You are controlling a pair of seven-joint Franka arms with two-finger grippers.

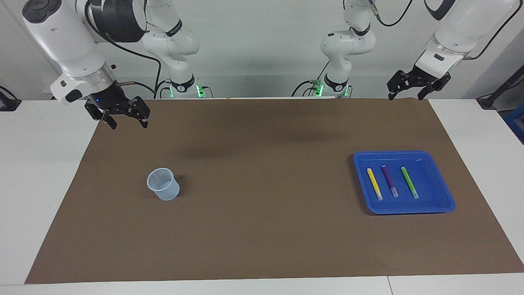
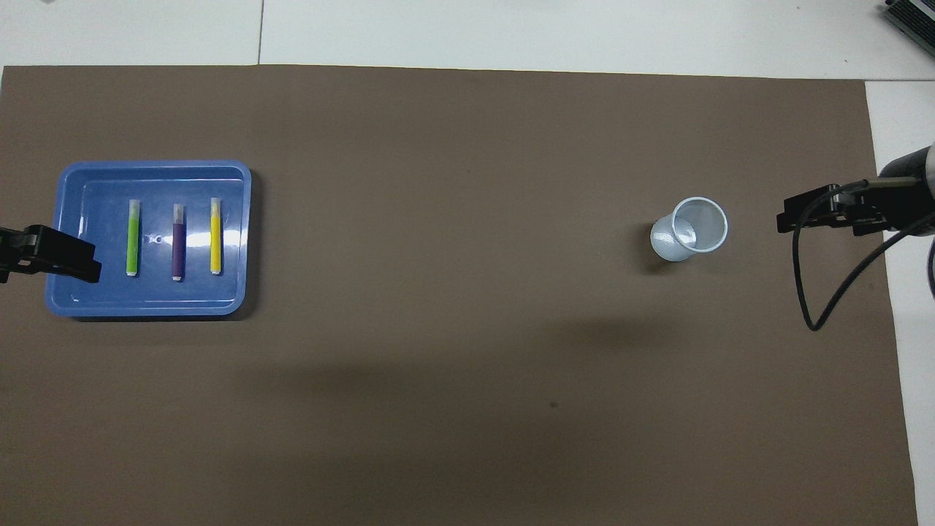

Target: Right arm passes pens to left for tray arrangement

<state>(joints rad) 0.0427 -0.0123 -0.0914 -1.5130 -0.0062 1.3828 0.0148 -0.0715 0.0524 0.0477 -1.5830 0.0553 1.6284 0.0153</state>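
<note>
The blue tray (image 1: 434,159) (image 2: 153,167) lies on the mat toward the left arm's end. In it three pens lie side by side, apart from each other: yellow (image 1: 374,183) (image 2: 215,235), purple (image 1: 389,180) (image 2: 177,241) and green (image 1: 409,182) (image 2: 132,237). My left gripper (image 1: 405,96) (image 2: 51,253) hangs open and empty, high above the mat at that end, well clear of the tray. The right gripper (image 1: 128,123) (image 2: 803,216), with its blue light on, waits open and empty over the mat's edge at the right arm's end.
A small translucent pale-blue cup (image 1: 163,184) (image 2: 689,229) stands upright on the brown mat (image 1: 262,205) toward the right arm's end. A black cable (image 2: 811,292) loops down from the right wrist. White table borders the mat.
</note>
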